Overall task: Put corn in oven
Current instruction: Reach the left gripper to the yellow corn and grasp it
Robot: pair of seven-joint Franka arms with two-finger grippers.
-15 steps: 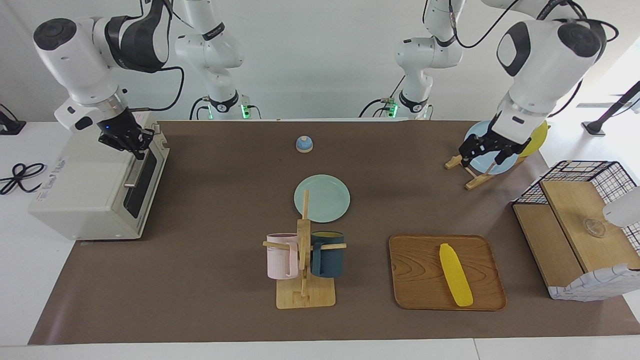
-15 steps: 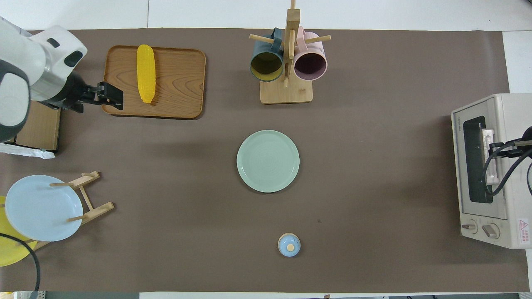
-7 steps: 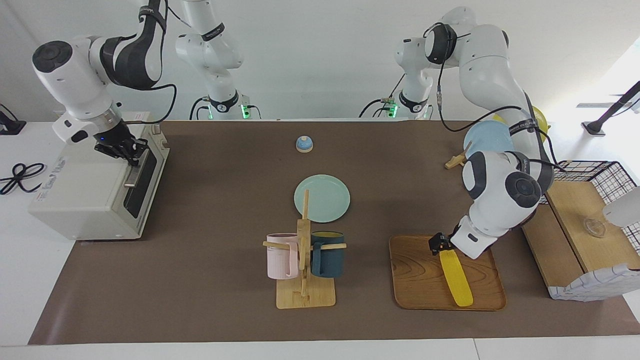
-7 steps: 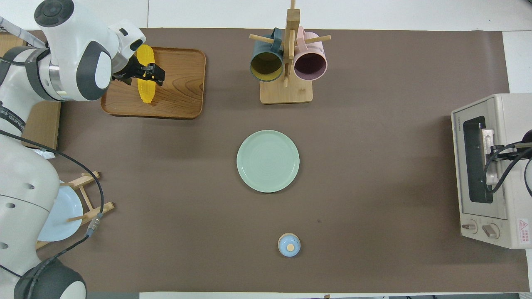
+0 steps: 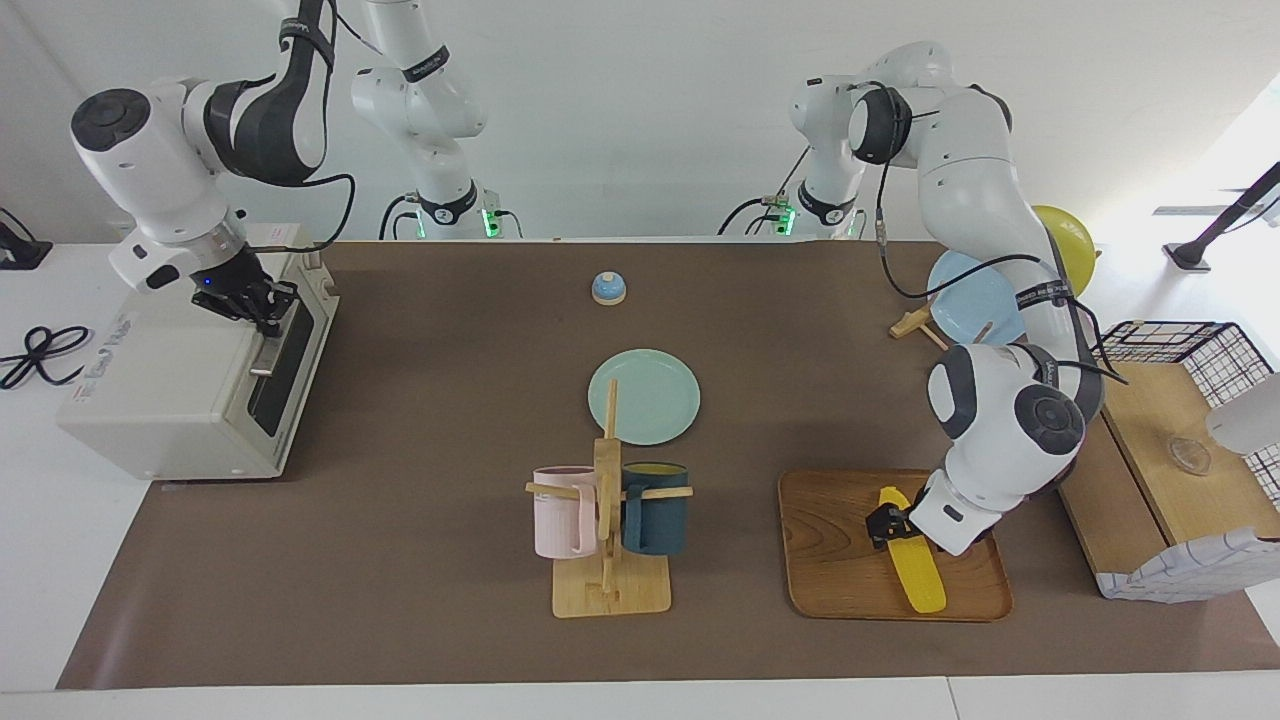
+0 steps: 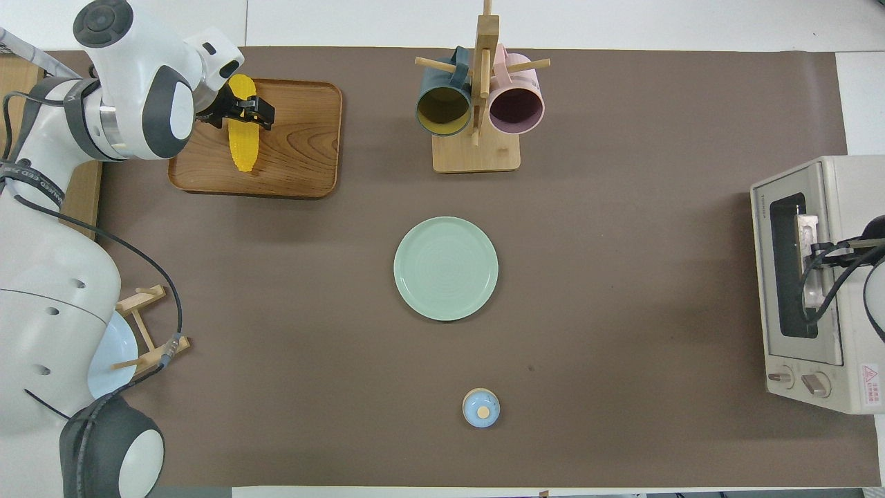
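Note:
The yellow corn (image 5: 921,581) lies on the wooden tray (image 5: 830,550) toward the left arm's end of the table; it also shows in the overhead view (image 6: 243,149). My left gripper (image 5: 886,522) is down at the cob's middle, open, with one finger on each side of it (image 6: 250,113). The cream-white oven (image 5: 170,390) stands at the right arm's end with its dark glass door shut (image 6: 788,263). My right gripper (image 5: 253,301) is at the door's metal bar handle (image 5: 266,350).
A green plate (image 5: 645,397) lies mid-table. A wooden mug rack (image 5: 608,510) with a pink and a dark blue mug stands beside the tray. A small blue bell (image 5: 608,288) sits near the robots. A plate rack with a blue plate (image 5: 975,295) and a wire basket shelf (image 5: 1160,440) stand at the left arm's end.
My left arm moved in from the tray's edge and lowered its gripper onto the corn. My right gripper stayed at the oven's door handle.

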